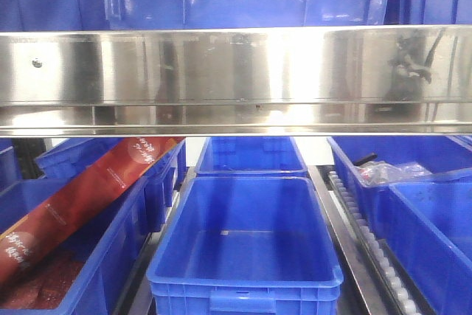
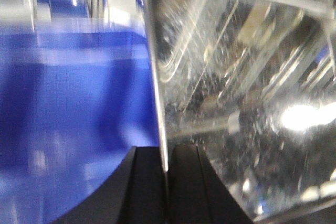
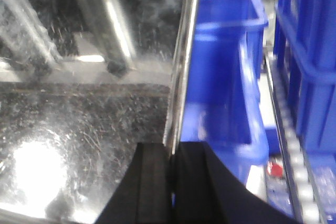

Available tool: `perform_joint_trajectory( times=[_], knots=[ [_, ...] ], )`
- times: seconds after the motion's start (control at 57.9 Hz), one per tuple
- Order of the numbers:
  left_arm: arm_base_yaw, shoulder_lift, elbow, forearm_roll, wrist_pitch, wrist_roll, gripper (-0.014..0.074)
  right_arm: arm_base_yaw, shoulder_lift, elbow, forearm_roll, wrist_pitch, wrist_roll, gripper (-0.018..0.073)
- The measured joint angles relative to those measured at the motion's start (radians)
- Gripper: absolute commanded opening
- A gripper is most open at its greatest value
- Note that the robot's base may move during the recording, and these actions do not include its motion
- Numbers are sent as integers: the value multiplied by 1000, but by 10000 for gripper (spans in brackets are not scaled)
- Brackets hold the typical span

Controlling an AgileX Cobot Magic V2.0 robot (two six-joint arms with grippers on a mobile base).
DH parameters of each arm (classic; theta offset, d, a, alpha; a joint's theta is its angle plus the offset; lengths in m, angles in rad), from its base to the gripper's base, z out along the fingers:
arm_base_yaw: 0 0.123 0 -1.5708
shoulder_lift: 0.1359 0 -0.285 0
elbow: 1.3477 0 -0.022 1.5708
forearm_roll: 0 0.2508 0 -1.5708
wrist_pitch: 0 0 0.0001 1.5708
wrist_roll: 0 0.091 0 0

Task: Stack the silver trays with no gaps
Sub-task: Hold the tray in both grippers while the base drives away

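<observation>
Closest to the left wrist camera, the left pincer [image 2: 164, 153] has its two black fingers clamped on the thin rolled rim of a silver tray [image 2: 236, 103], a shallow, scratched, shiny stainless-steel pan whose floor fills the right of that view. At the right wrist, the right pincer [image 3: 170, 153] is likewise closed on a steel rim, with the bright tray floor [image 3: 79, 124] spreading to its left. I judge this to be the opposite edge of the same tray, though no view shows both grips together.

Just past that floor, a curved steel outline with a rounded corner shows near the top of the right wrist view. Whether it is a second tray or a reflection I cannot tell.

Beyond the rim stand deep blue plastic crates [image 3: 226, 77], blurred on the left wrist side [image 2: 68, 129].

Farther off, in the front view, a long flat steel rail with rivets [image 1: 221, 71] crosses above more blue crates, and no tray is identifiable there.

The task looks midway at best. One tray is gripped on both sides and no finished stack shows. The tray has yet to be lowered squarely into another, rims flush, and released.
</observation>
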State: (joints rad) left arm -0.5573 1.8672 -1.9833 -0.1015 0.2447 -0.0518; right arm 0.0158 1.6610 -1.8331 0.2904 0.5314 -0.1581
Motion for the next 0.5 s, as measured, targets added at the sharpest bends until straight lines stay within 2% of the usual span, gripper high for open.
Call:
perform_joint_trajectory(
  times=[0.138,0.501],
  knots=[
    [0,0,0,7,-40,4,-20,2,-1,0,8,-11,0,-79],
    [0,0,0,9,-41,5,-20,2,-1,0,8,-13,0,-79]
  ],
)
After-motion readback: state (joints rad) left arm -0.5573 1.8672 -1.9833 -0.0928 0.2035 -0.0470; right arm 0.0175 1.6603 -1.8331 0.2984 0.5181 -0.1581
